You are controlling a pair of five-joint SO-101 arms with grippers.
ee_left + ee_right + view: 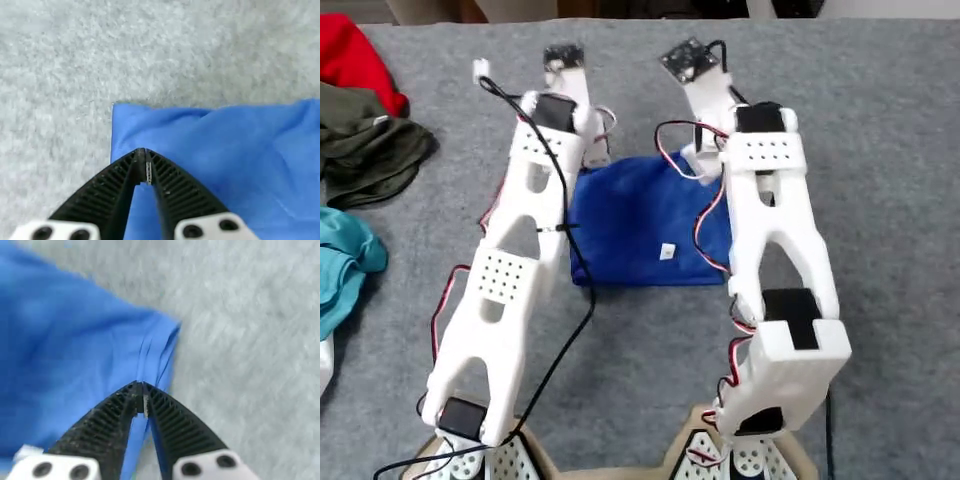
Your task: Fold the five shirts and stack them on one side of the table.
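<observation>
- Left side of table (pixel 880 150): red shirt (pixel 350 55), dark green shirt (pixel 370 145) and teal shirt (pixel 345 265) lie crumpled; no stack begun.
- Left gripper (pixel 145 167): closed at blue shirt's (pixel 640 225) far corner; hold on the cloth unclear.
- Blue shirt: table centre, partly folded.
- Right gripper (pixel 141 400): closed, above the other far corner.

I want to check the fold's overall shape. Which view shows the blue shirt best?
The high view: the folded blue fabric shirt shows as a near-whole rectangle on the grey felt table, its sides partly covered by the arms. The left wrist view gives just one corner; the right wrist view, a puckered edge.
</observation>
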